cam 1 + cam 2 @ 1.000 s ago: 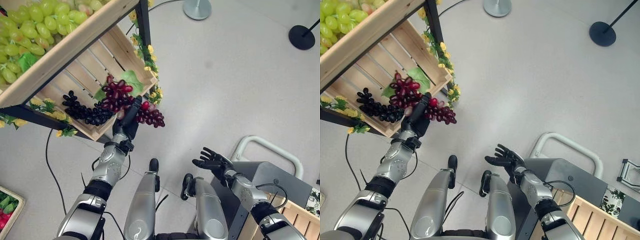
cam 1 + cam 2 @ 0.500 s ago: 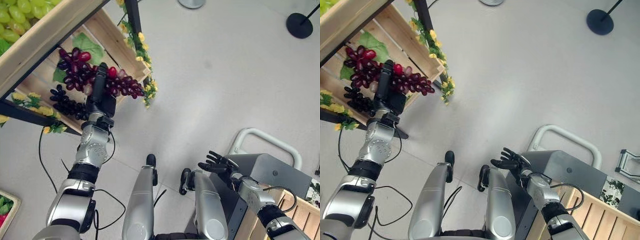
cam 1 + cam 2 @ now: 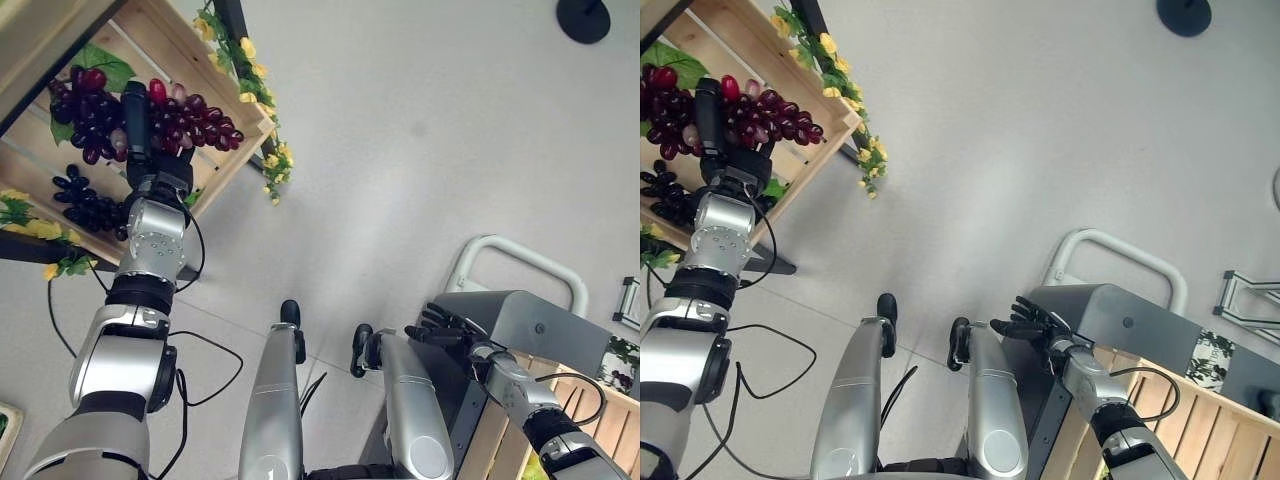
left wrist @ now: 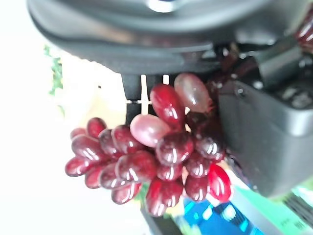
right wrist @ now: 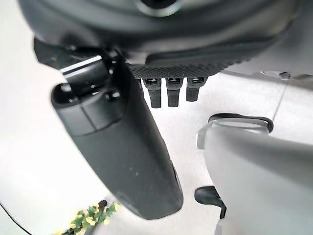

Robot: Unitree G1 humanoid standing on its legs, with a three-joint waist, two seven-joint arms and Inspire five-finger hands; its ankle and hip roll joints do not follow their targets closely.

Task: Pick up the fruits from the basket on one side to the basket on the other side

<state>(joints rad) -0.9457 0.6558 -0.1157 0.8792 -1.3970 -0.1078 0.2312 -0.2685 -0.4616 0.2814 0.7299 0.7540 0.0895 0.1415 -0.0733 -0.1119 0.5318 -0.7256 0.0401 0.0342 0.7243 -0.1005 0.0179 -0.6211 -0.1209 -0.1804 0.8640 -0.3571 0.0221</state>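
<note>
My left hand (image 3: 138, 128) reaches up in front of the slanted wooden crate (image 3: 215, 62), its fingers curled on a bunch of red grapes (image 3: 196, 118). The left wrist view shows the red grapes (image 4: 161, 152) hanging against the palm and thumb. A bunch of black grapes (image 3: 88, 200) lies in the crate. My right hand (image 3: 441, 326) hovers low by the grey cart, fingers relaxed and holding nothing.
Yellow flower garlands (image 3: 271, 166) trim the crate's edge. A grey cart with a white handle (image 3: 520, 322) stands at the lower right, with a wooden box (image 3: 592, 402) beside it. A black stand base (image 3: 583, 16) sits far right on the floor.
The camera has swung, shifting the whole scene left. My left arm has stretched out straighter with the red bunch still in hand. My right hand has sunk closer to the cart.
</note>
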